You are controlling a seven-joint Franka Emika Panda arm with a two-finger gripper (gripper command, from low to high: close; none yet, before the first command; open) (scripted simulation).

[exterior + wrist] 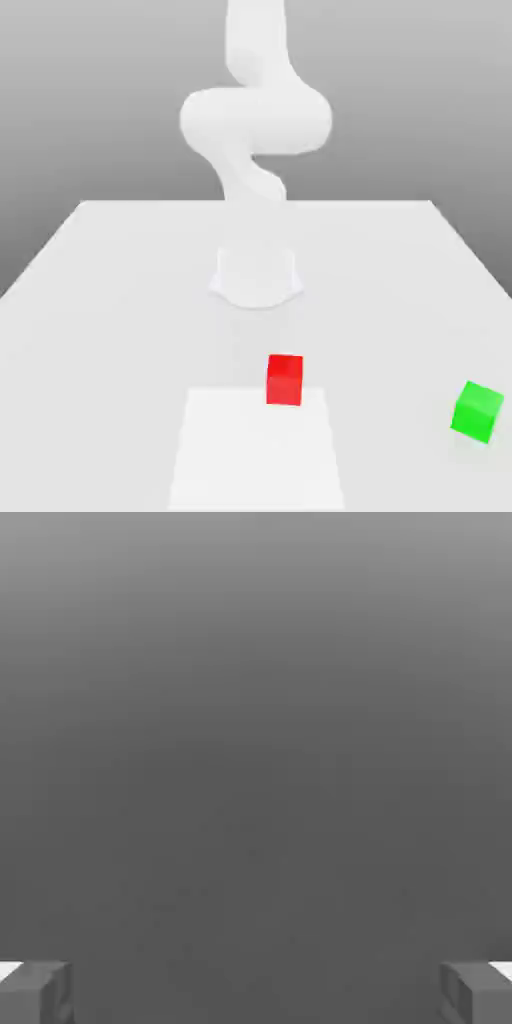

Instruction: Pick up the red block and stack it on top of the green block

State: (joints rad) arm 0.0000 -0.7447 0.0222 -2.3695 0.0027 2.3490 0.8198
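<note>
Exterior view: small matte red cube [285, 379] rests on the white table [100, 300], at the far edge of a paler square patch [256, 450]; small matte green cube [476, 410] sits well apart toward that view's right. No containers.

Hand view: my fingertips [35, 992] stand wide apart, holding nothing. Judgement: the red cube is rigid and light; pinch two opposite flat faces.

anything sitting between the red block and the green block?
No. In the exterior view, only bare white table lies between the red block and the green block.
</note>
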